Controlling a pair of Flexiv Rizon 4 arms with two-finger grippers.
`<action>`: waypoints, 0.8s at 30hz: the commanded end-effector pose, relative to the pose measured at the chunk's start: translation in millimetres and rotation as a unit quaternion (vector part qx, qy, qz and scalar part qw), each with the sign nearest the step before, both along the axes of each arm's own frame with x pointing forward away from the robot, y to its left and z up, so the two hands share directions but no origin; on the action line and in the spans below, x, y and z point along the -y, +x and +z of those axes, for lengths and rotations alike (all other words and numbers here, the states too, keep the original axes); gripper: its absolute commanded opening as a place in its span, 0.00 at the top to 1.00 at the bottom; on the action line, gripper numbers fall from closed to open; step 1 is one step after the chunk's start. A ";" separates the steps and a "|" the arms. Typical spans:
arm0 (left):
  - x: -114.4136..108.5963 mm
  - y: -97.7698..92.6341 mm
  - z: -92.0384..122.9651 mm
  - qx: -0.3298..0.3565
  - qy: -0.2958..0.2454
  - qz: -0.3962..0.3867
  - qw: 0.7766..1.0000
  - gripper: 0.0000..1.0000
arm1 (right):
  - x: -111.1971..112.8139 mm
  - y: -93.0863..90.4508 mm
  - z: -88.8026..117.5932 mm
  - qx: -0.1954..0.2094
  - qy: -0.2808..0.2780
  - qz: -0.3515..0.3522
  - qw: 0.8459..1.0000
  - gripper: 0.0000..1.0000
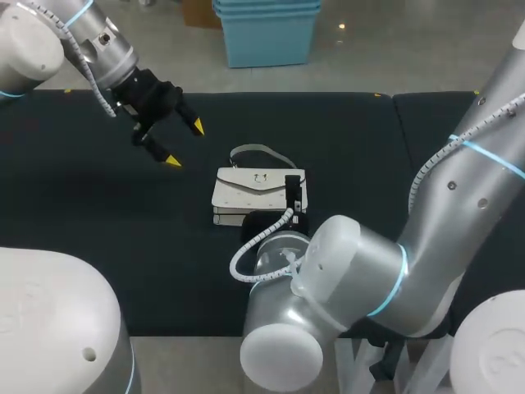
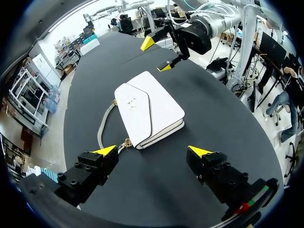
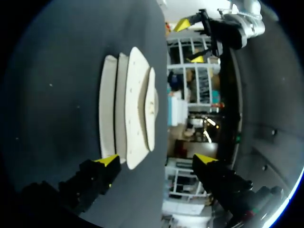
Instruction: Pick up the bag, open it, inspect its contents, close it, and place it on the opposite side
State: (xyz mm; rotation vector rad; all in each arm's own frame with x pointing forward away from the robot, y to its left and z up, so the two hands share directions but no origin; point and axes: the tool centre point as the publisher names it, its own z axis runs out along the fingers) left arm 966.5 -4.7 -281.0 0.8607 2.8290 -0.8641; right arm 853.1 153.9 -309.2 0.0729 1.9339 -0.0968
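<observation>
Right pincer (image 3: 156, 159) near flat white bag (image 3: 136, 108)

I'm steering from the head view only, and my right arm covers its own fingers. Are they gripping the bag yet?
Observer: No. In the right wrist view the right fingers are open, and the bag's end lies just ahead of them, close by one finger, unclamped.
Operator: How are they turned?
Observer: The left wrist view shows one finger low by the bag's far end and the other raised clear of it.
Operator: Is the flap lifted at all?
Observer: No. Seen edge-on in the right wrist view, the flap lies down on the bag's body.
</observation>
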 end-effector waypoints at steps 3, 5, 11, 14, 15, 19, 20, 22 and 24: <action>6.0 2.2 -2.6 -0.003 0.002 -0.004 1.000 0.00 | -2.0 6.6 -4.8 -0.004 0.004 0.020 1.000 0.00; 6.3 2.6 -3.2 -0.004 0.003 -0.003 1.000 0.00 | -4.8 7.5 -5.8 -0.011 0.000 0.022 1.000 0.00; 4.8 3.6 -5.4 -0.006 0.006 0.001 1.000 0.00 | -8.1 9.2 -19.2 -0.030 -0.010 0.024 0.999 0.02; 5.1 3.3 -6.1 -0.007 0.006 -0.001 1.000 0.00 | -8.8 13.1 -22.0 -0.033 -0.012 0.022 0.999 0.12; 5.2 3.2 -6.4 -0.007 0.006 -0.001 1.000 0.00 | -9.1 14.7 -22.7 -0.033 -0.013 0.022 0.999 0.23; 5.6 2.4 -6.6 -0.006 0.006 -0.002 1.000 0.00 | -8.6 21.4 -23.9 -0.036 -0.015 0.020 0.999 0.51; 5.6 2.3 -6.6 -0.007 0.006 -0.001 1.000 0.00 | -8.4 22.6 -24.2 -0.037 -0.015 0.020 0.999 0.53; 4.7 2.4 -6.9 -0.007 0.007 0.001 1.000 0.00 | -7.4 24.3 -26.6 -0.043 -0.014 0.020 0.999 0.54; 4.4 2.3 -7.0 -0.007 0.007 0.002 1.000 0.00 | -5.9 25.5 -30.5 -0.049 -0.013 0.020 0.999 0.54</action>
